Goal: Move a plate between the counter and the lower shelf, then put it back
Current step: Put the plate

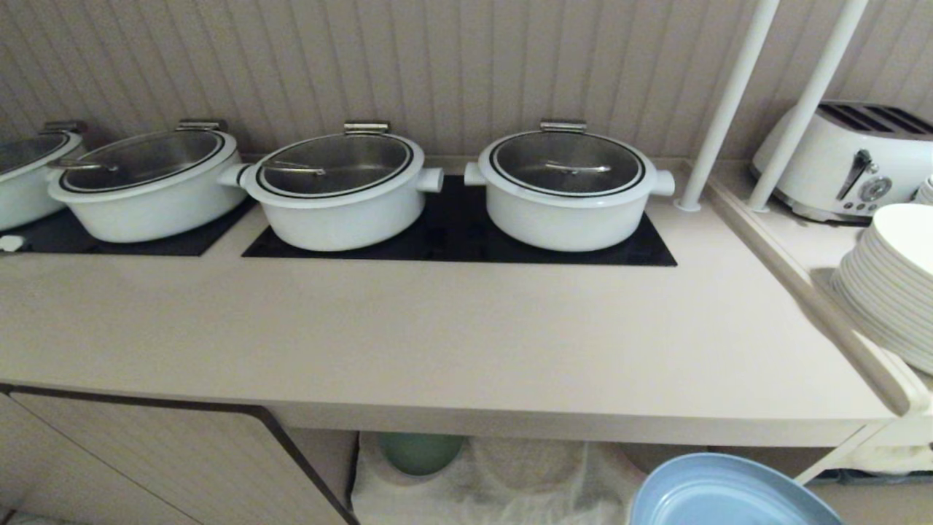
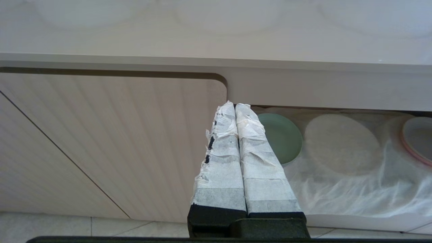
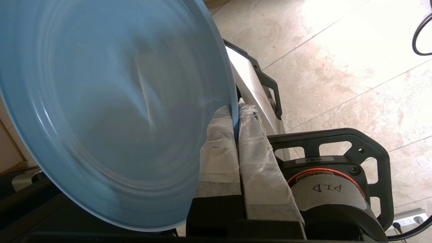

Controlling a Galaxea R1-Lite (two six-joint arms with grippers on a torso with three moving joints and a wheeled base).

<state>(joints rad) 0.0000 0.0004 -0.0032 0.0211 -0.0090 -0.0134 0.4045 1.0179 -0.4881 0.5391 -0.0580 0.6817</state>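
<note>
Below the counter's (image 1: pixel 466 343) rounded front edge, toward the left, the left gripper (image 2: pixel 235 109) hangs idle with its taped fingers pressed together on nothing, pointing at the seam between a ribbed cabinet door (image 2: pixel 111 141) and the lower shelf (image 2: pixel 337 189). Just past it a green plate (image 2: pixel 281 136) lies on the white cloth (image 1: pixel 510 481), then a covered round hump, then a pink-edged plate (image 2: pixel 416 138) further along. To the right, the right gripper (image 3: pixel 235 109) is clenched on the plate (image 3: pixel 111 111), pinching only a short stretch of its rim between the taped pads, so the whole disc cantilevers out from that one bite. That is the main risk as I judge it: a thin edge grip on a wide, smooth plate may let it pivot or slide out if the arm swings or jolts. In the head view the plate (image 1: pixel 729 492) sits low at the counter's front, outside the shelf opening and below the worktop, so a lift could clip the overhanging edge. White pots (image 1: pixel 342 189) on the black hob panels (image 1: pixel 459 233) stand well back; the stacked white plates (image 1: pixel 885 284) on the side ledge are nearer. The plate is round, glossy light blue, with a low raised rim; its surface looks clean, though it shows somewhat smeared in the wrist view.
</note>
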